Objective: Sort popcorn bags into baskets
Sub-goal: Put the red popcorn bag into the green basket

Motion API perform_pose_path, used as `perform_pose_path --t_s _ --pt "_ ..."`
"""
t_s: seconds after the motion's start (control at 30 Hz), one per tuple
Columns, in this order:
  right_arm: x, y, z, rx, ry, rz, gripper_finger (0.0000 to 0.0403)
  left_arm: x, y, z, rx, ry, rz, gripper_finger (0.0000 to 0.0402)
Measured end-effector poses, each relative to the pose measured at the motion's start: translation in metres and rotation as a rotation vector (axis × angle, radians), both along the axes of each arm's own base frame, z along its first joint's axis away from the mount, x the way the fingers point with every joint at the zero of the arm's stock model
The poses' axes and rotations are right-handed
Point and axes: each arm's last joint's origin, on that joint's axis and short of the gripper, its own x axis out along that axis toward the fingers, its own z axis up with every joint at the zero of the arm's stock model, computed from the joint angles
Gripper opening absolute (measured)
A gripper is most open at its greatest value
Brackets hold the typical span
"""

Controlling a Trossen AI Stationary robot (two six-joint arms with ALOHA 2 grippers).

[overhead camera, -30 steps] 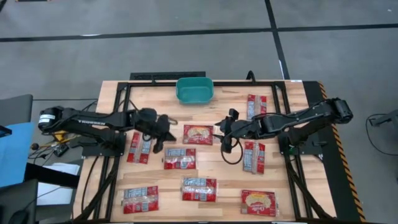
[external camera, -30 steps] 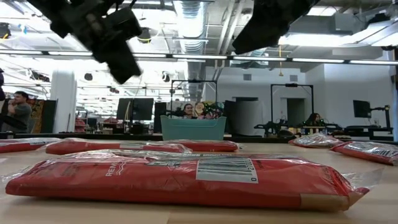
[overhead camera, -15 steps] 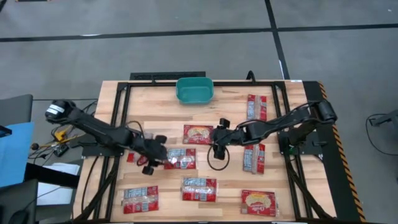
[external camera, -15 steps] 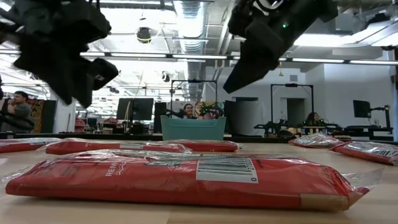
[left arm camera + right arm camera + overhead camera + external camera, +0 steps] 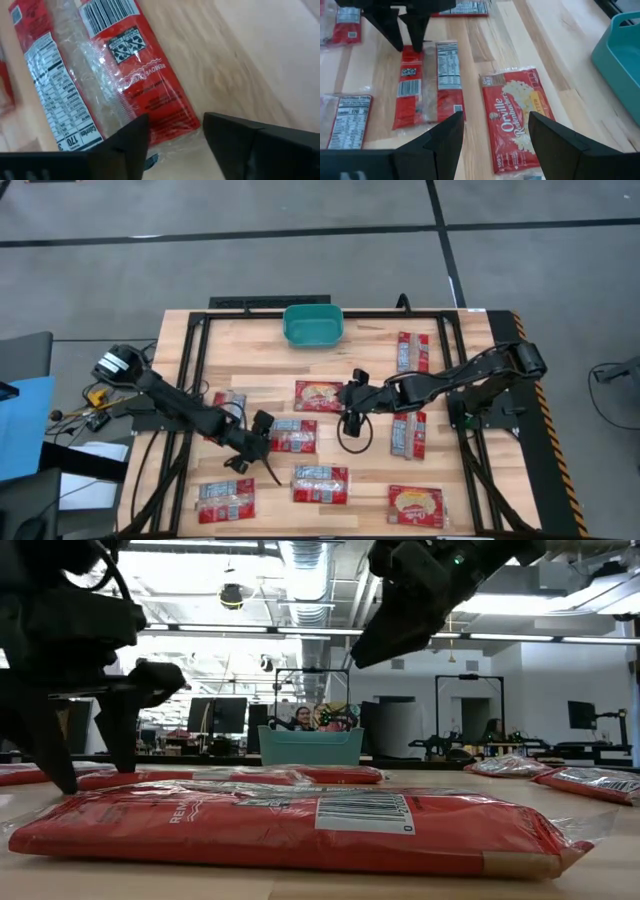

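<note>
Fingers (image 5: 235, 145) spread beside one of eight popcorn bags (image 5: 292, 436); one basket (image 5: 313, 325).

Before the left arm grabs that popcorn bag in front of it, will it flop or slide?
The popcorn bag lies flat in crinkled clear wrap, so it will probably bend a little rather than droop. The glossy film on the smooth wooden table suggests it could slide if nudged. It looks light for its size.

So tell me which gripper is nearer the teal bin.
Right. The right gripper hangs over the table's middle, short of the teal bin; the left gripper is farther off, low beside a packet.
</note>
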Motion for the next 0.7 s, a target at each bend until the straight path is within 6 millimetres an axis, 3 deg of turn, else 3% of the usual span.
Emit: perform_pose_path --t_s 0.23,0.4,0.5,0.7 --pt "0.000 0.001 0.000 0.002 -0.004 0.001 0.0249 0.001 0.000 -0.004 -0.042 0.001 0.079 0.0019" --pt "0.000 0.005 0.001 -0.010 -0.006 0.025 0.0249 0.002 0.001 0.005 -0.084 -0.067 0.135 0.0002" --pt "-0.003 0.014 0.005 -0.034 -0.009 0.149 0.0249 0.000 0.003 0.020 -0.099 -0.131 0.135 0.0001" --pt "0.007 0.032 0.009 -0.091 -0.121 0.347 0.0249 -0.008 0.016 0.074 -0.146 -0.403 0.174 0.0000"
